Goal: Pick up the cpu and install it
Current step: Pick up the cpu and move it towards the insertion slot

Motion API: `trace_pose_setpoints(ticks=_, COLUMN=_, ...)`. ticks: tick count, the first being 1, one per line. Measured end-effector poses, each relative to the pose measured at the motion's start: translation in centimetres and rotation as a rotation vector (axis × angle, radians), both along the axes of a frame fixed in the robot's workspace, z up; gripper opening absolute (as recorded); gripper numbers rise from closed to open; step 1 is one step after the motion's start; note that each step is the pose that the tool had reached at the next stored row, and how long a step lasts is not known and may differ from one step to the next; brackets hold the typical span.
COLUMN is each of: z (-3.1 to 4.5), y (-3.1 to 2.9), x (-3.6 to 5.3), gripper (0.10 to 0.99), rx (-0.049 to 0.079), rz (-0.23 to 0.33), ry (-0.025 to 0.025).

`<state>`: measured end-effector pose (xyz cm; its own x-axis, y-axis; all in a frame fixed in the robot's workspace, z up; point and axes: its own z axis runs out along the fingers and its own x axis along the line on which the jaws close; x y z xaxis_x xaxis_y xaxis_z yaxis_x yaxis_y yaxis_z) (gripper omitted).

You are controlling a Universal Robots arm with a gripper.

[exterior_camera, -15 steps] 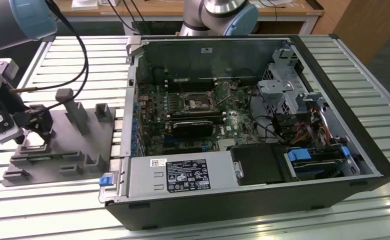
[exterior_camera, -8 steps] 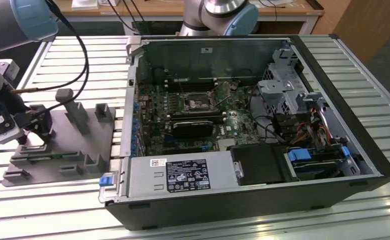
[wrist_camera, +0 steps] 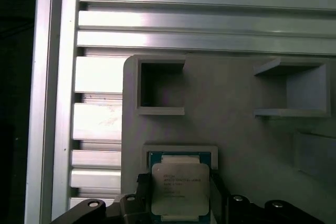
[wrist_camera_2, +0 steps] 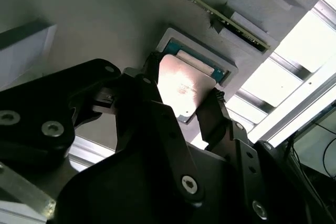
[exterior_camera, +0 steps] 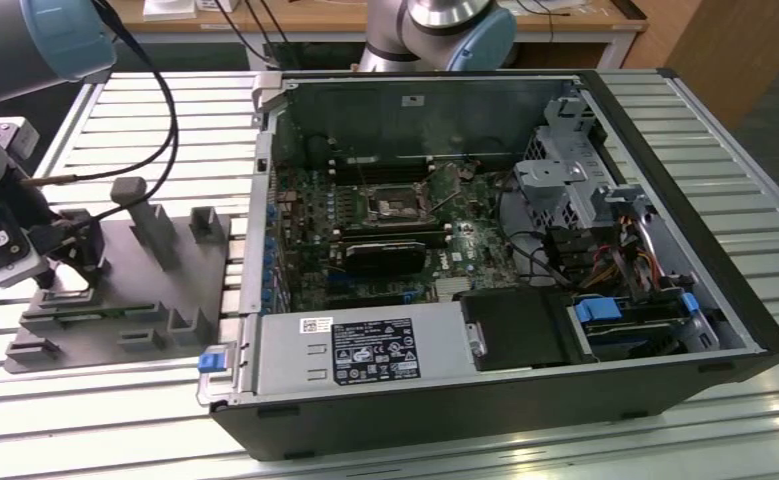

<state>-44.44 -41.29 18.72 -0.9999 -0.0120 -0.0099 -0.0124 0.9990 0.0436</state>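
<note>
On the grey fixture plate (exterior_camera: 222, 290), upright pegs (exterior_camera: 142, 215) rise just to the exterior view's right of the gripper (exterior_camera: 72, 282), and low blocks (exterior_camera: 142, 338) line the near edge, so the room beside it is tight. Above the plate the way is open, save for a black cable (exterior_camera: 162, 120) looping over the far side. In the first wrist view two box-shaped pockets (wrist_camera: 160, 87) stand past the cpu (wrist_camera: 180, 187), with bare plate between them. The computer case (exterior_camera: 496, 400) walls off the plate's right side; inside, the socket (exterior_camera: 396, 208) lies open from above, hemmed by a drive cage (exterior_camera: 556, 185) on the right and a dark card (exterior_camera: 382, 255) on the near side
</note>
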Motion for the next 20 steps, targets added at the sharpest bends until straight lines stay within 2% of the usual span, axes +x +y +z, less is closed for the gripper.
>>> trace_pose_setpoints(ticks=7, z=0.88, y=0.0, x=0.0, gripper=0.537, rx=0.001, rz=0.0, ry=0.0002)
trace_pose_setpoints(ticks=20, z=1.46, y=0.0, x=0.0, gripper=0.537, rx=0.003, rz=0.0, ry=0.0001)
